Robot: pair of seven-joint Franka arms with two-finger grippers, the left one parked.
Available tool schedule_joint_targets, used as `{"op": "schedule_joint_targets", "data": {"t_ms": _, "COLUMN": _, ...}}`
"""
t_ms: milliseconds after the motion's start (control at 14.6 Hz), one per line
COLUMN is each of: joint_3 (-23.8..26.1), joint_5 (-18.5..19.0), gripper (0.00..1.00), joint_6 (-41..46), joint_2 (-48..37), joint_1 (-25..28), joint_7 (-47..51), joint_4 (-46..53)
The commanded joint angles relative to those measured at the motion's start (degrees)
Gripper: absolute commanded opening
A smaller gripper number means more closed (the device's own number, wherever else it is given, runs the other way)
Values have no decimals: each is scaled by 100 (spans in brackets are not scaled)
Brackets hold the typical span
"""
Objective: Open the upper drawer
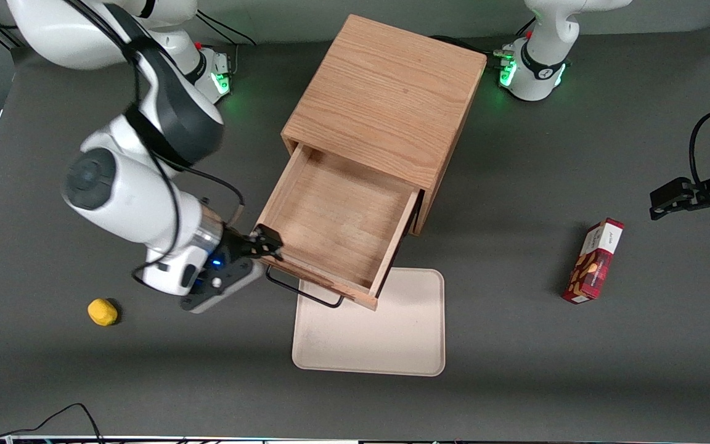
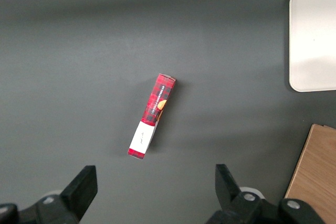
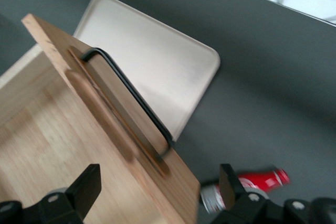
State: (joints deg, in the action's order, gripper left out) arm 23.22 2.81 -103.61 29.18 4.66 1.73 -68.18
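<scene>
The oak cabinet (image 1: pixel 386 92) stands mid-table. Its upper drawer (image 1: pixel 336 216) is pulled far out, a bare light-wood tray overhanging the beige tray. Its thin black wire handle (image 1: pixel 302 293) sticks out from the front panel toward the front camera. My right gripper (image 1: pixel 267 245) is at the end of the drawer's front panel toward the working arm's end of the table. It is open, and in the right wrist view the gripper (image 3: pixel 157 192) has the front panel of the drawer (image 3: pixel 105 124) between its spread fingers, with the handle (image 3: pixel 131 98) just ahead. The lower drawer is hidden under the upper one.
A beige tray (image 1: pixel 392 333) lies on the table in front of the cabinet, partly under the open drawer. A yellow lump (image 1: pixel 102 311) lies near the working arm. A red snack box (image 1: pixel 595 262) lies toward the parked arm's end. A red and silver object (image 3: pixel 247 187) shows beside the drawer front.
</scene>
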Motion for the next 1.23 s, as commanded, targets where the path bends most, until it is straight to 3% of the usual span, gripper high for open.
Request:
{"op": "schedule_joint_targets", "data": {"t_ms": 0, "joint_3": -623, "joint_5": -43, "gripper": 100, "joint_6": 342, "joint_2": -1227, "joint_1": 9, "joint_7": 284, "joint_4": -843}}
{"op": "schedule_joint_targets", "data": {"t_ms": 137, "joint_3": -923, "joint_5": 44, "gripper": 100, "joint_6": 333, "joint_2": -1895, "joint_1": 44, "joint_7": 939, "joint_4": -1423}}
{"op": "schedule_joint_targets", "data": {"t_ms": 479, "joint_3": -1818, "joint_5": 10, "gripper": 100, "joint_6": 316, "joint_2": -3004, "joint_1": 17, "joint_7": 908, "joint_4": -2304}}
{"op": "schedule_joint_targets", "data": {"t_ms": 889, "joint_3": -2769, "joint_5": -26, "gripper": 100, "joint_6": 115, "joint_2": -3270, "joint_1": -9, "joint_7": 513, "joint_4": -2595}}
{"op": "schedule_joint_targets", "data": {"t_ms": 1162, "joint_3": -2928, "joint_5": -210, "gripper": 100, "joint_6": 305, "joint_2": -3226, "joint_1": 17, "joint_7": 451, "joint_4": -2490}}
